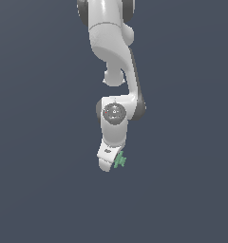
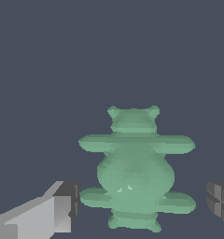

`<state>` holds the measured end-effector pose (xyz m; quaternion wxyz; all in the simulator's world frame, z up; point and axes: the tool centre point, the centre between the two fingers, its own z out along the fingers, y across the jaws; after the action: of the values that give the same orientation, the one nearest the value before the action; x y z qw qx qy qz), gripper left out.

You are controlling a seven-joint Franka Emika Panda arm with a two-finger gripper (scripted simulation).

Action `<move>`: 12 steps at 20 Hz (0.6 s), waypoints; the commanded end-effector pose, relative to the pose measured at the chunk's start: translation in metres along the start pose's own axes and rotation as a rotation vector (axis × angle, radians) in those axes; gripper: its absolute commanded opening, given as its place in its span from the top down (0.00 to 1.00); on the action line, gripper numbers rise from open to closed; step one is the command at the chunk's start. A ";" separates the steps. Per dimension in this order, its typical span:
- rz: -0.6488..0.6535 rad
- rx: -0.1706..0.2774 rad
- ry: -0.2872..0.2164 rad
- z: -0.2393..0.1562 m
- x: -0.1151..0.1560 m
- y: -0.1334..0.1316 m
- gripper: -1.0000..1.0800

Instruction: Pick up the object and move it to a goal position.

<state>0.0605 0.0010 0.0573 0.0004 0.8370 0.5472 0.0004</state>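
From the wrist the fingers point(image 2: 142, 205) stand open either side of the pale-green object point(image 2: 135, 175), not touching it. I'd say centre over its rounded middle and close squarely there, clear of the sticking-out limbs. Farther off, the arm point(image 1: 113, 71) hangs down, wrist tilted, the object beside the fingertips.
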 end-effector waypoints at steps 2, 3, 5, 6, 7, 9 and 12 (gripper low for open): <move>-0.002 0.001 -0.001 0.018 0.000 -0.001 0.04; -0.003 0.001 -0.001 0.023 0.000 -0.001 0.04; -0.004 0.001 -0.001 0.032 0.000 -0.001 0.04; -0.004 0.001 -0.001 0.035 0.000 -0.001 0.04; -0.004 0.001 0.000 0.037 0.000 -0.001 0.04; -0.004 0.001 0.000 0.039 0.000 -0.001 0.04; -0.004 0.001 0.000 0.039 0.000 0.000 1.00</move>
<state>0.0598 0.0012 0.0184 -0.0003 0.8359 0.5488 -0.0005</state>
